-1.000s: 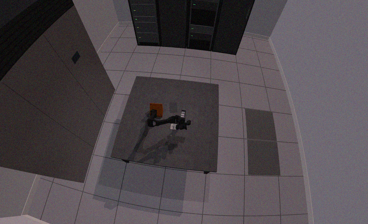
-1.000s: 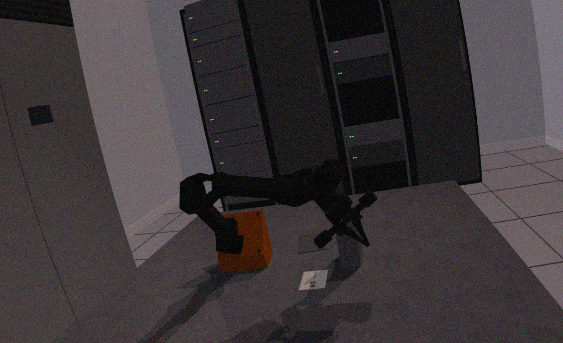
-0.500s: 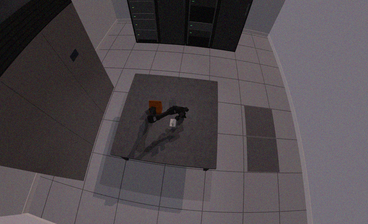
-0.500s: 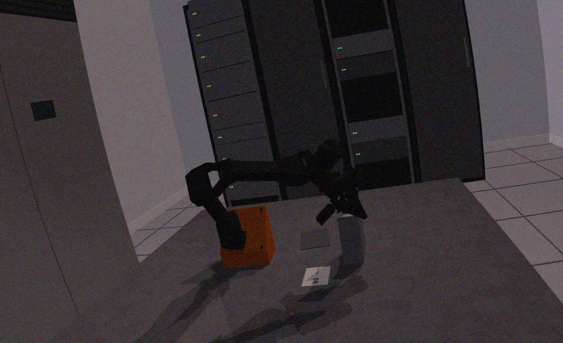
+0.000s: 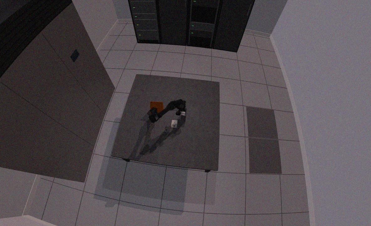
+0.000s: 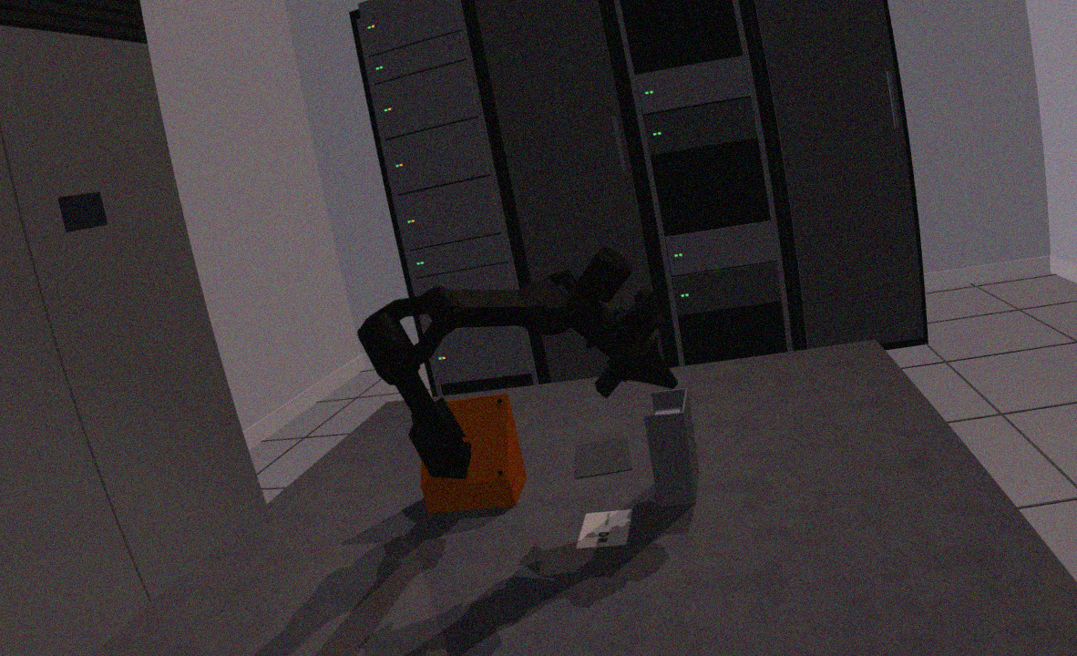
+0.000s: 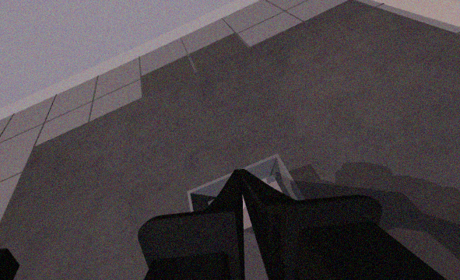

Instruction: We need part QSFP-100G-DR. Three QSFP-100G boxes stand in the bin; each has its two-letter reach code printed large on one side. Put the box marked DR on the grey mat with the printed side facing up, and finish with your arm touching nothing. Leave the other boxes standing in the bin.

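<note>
My gripper [image 6: 674, 384] [image 7: 239, 173] is shut with nothing between its fingers. It is above the tall grey bin [image 6: 670, 456] [image 7: 263, 169], apart from its rim in the exterior view. White box tops [image 5: 183, 113] [image 6: 669, 412] [image 7: 272, 183] show inside the bin; the fingers cover part of them in the wrist view, and no reach codes on the boxes can be read. The grey mat [image 6: 603, 458] lies flat left of the bin in the exterior view, with nothing on it. A flat white card [image 5: 173, 122] [image 6: 590, 536] printed DR lies on the table in front of mat and bin.
An orange block [image 5: 156, 105] [image 6: 489, 436] stands by the arm's base, left of the mat. The dark table [image 5: 198, 140] [image 6: 811, 489] bears everything. Dark server racks [image 5: 172, 22] [image 6: 567, 163] stand behind it.
</note>
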`<move>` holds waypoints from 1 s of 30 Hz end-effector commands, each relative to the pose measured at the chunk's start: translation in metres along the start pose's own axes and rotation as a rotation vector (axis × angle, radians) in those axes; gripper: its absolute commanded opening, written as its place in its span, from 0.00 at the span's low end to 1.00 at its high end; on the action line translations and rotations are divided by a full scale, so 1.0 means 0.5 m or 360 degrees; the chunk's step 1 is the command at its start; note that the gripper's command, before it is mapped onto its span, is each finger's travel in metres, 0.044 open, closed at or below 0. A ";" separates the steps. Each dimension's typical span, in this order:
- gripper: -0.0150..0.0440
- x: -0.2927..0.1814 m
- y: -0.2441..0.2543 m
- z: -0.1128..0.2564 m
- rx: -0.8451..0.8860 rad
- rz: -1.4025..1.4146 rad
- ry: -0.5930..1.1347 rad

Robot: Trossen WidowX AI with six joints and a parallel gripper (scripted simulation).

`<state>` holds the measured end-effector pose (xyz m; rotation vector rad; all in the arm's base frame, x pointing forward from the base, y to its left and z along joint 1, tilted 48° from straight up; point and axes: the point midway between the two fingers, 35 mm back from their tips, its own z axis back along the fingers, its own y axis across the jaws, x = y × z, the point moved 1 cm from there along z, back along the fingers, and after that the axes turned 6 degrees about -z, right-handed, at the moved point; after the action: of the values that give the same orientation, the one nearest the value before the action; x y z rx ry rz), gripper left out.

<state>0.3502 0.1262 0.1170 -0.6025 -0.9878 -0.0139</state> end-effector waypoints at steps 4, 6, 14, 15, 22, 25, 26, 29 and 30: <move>0.25 -0.055 0.045 0.043 0.0065 0.0403 -0.0005; 0.25 -0.064 0.052 0.052 0.0078 0.0474 -0.0010; 0.25 -0.066 0.053 0.052 0.0080 0.0483 -0.0011; 0.25 -0.068 0.053 0.049 0.0080 0.0482 -0.0010; 0.25 -0.103 0.042 0.008 0.0080 0.0482 -0.0008; 0.25 -0.118 0.035 -0.008 0.0079 0.0482 -0.0010; 0.25 -0.123 0.033 -0.013 0.0079 0.0483 -0.0010; 0.25 -0.134 0.026 -0.024 0.0077 0.0484 -0.0013; 0.25 -0.135 0.026 -0.025 0.0077 0.0484 -0.0014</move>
<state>0.3265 0.1194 0.0610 -0.7006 -0.9031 0.2669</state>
